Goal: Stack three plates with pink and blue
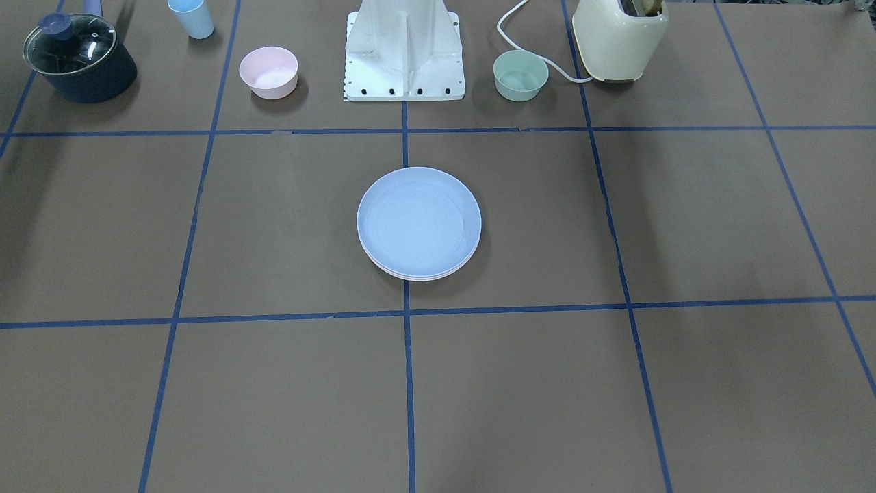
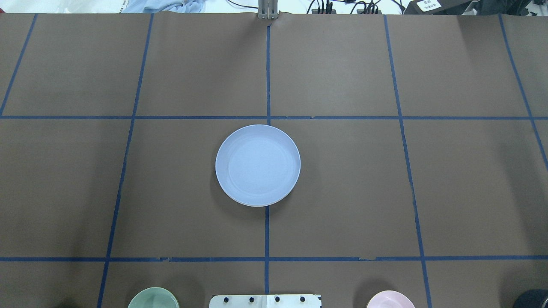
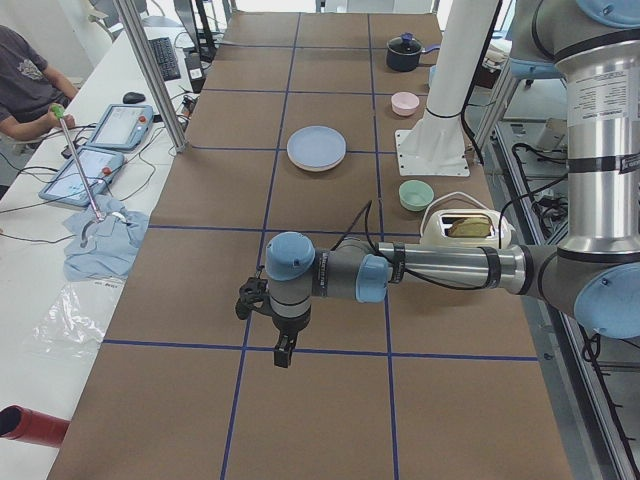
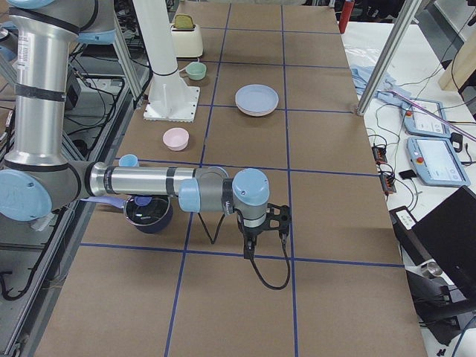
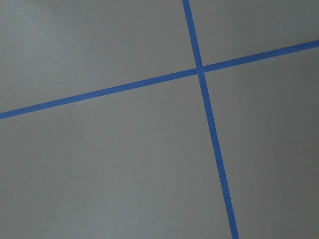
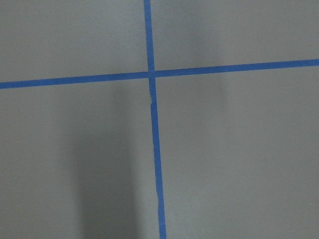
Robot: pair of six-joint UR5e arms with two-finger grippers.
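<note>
The light blue plate lies in the middle of the table, on top of a stack; it also shows in the overhead view. Thin pale rims stick out under its near edge. I cannot tell which is the pink plate and which the cream one; both are otherwise hidden. My left gripper shows only in the exterior left view, far from the stack, over a tape crossing. My right gripper shows only in the exterior right view, also far from the stack. I cannot tell whether either is open or shut.
Beside the robot base stand a small pink bowl, a small green bowl, a light blue cup, a lidded dark pot and a cream toaster. An operator sits at the side desk.
</note>
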